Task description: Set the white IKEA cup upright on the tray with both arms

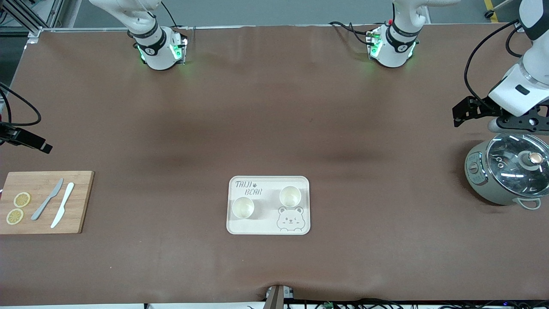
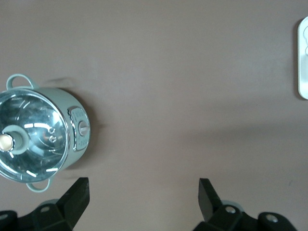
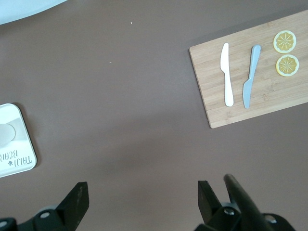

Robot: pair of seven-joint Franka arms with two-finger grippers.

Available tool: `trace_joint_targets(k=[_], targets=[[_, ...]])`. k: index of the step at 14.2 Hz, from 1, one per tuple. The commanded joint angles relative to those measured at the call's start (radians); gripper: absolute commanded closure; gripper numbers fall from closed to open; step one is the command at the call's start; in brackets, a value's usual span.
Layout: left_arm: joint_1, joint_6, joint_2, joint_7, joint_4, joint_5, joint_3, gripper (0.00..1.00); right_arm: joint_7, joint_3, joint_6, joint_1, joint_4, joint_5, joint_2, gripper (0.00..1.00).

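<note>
The cream-white tray (image 1: 266, 225) with "TAIJI BEAR" lettering lies mid-table, near the front camera. Two white cups stand upright on it, open ends up: one (image 1: 243, 207) toward the right arm's end, one (image 1: 290, 196) toward the left arm's end. My left gripper (image 1: 465, 110) hangs open and empty over bare table beside the pot; its wrist view (image 2: 143, 192) shows the tray's edge (image 2: 303, 57). My right gripper (image 1: 30, 140) hangs open and empty over bare table by the cutting board; its wrist view (image 3: 143, 195) shows a tray corner (image 3: 19, 126).
A wooden cutting board (image 1: 81, 201) with a grey knife (image 1: 47, 199), a white knife (image 1: 62, 204) and two lemon slices (image 1: 21, 199) lies at the right arm's end. A grey-green pot with a glass lid (image 1: 510, 171) stands at the left arm's end.
</note>
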Motion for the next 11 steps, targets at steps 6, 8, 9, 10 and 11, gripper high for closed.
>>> trace_joint_targets(k=[6, 8, 9, 10, 11], targets=[[0.004, 0.031, -0.016, 0.083, -0.015, -0.061, 0.003, 0.00, 0.000, 0.007, 0.001, -0.011, -0.016, 0.000, -0.026, 0.00], [0.004, 0.031, -0.016, 0.081, -0.015, -0.061, 0.003, 0.00, 0.000, 0.007, -0.002, -0.011, -0.018, 0.000, -0.026, 0.00], [0.004, 0.030, -0.016, 0.081, -0.015, -0.061, 0.003, 0.00, 0.000, 0.007, -0.002, -0.011, -0.018, 0.000, -0.025, 0.00], [0.004, 0.028, -0.016, 0.081, -0.015, -0.061, 0.003, 0.00, 0.000, 0.007, -0.002, -0.010, -0.018, 0.000, -0.025, 0.00], [0.004, 0.027, -0.016, 0.083, -0.015, -0.061, 0.002, 0.00, 0.000, 0.007, -0.002, -0.010, -0.018, 0.000, -0.025, 0.00]])
